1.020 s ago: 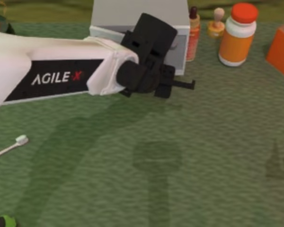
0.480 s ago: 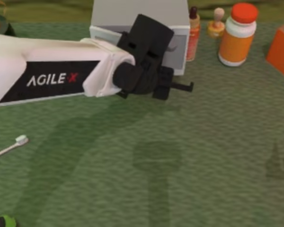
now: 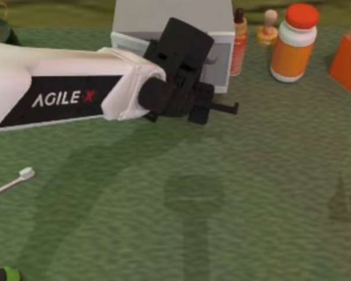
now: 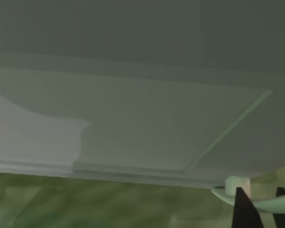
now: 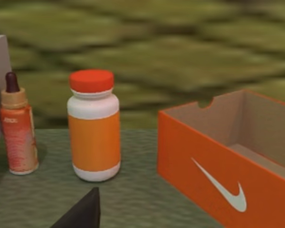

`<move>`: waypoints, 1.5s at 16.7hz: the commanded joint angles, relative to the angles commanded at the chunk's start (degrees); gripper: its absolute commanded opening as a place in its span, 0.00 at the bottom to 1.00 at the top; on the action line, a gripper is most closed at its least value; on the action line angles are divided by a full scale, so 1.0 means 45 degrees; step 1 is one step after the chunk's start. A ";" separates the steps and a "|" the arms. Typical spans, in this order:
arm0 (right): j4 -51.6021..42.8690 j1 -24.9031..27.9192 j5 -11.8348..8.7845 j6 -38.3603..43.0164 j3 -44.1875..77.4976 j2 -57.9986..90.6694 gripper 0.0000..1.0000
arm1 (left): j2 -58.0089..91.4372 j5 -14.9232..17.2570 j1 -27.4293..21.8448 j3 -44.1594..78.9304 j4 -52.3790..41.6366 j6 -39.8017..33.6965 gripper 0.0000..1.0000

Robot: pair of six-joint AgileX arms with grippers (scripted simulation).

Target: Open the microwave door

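The light-grey microwave (image 3: 172,14) stands at the back middle of the table. My left arm (image 3: 76,96) reaches across its front and hides most of the microwave door (image 3: 128,42), whose left part seems to stand slightly out from the front. In the left wrist view the door panel (image 4: 133,123) fills the picture. There my left gripper (image 4: 260,211) is shut on the pale curved handle (image 4: 270,202) at the door's edge, with a dark finger on each side. Of my right gripper, parked out of the top view, only one finger (image 5: 88,209) shows; it looks open.
To the right of the microwave stand a dropper bottle (image 3: 239,41), a small wooden peg figure (image 3: 268,26), an orange bottle with a red cap (image 3: 292,44) and an open orange box (image 3: 348,55). A toothbrush (image 3: 14,180) lies near the left edge.
My left arm and its gripper have shifted slightly to the left in front of the microwave. Nothing else has moved.
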 joint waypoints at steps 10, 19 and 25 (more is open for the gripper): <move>0.0000 0.0000 0.0000 0.0000 0.0000 0.0000 1.00 | 0.0000 0.0000 0.0000 0.0000 0.0000 0.0000 0.00; 0.0000 0.0000 0.0000 0.0000 0.0000 0.0000 1.00 | 0.0010 0.0119 -0.0092 0.0017 0.0003 -0.0039 0.00; 0.0000 0.0000 0.0000 0.0000 0.0000 0.0000 1.00 | -0.0290 0.0368 0.0118 -0.0436 0.0218 0.0448 0.00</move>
